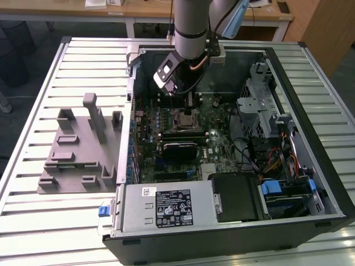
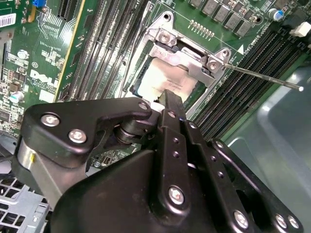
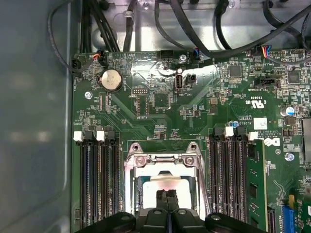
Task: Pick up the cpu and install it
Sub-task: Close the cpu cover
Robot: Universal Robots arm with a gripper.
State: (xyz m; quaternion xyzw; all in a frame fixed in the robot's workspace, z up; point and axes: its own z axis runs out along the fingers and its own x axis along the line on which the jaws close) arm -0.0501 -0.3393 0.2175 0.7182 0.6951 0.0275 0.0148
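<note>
Inside case, up close: one gripper (image 3: 167, 198), fingers pressed together, nothing between them, tips right over cpu. One cpu (image 3: 154, 184) lies flat in one socket (image 3: 163, 158) on green board (image 3: 160, 104). One open case (image 1: 222, 244). One grey tray (image 1: 77, 158) beside it. Slatted metal table (image 1: 33, 138). Far back: wooden desk (image 1: 150, 8).

Matt black tool (image 2: 172, 98), silvery brushed-metal cpu (image 2: 159, 77)
</note>
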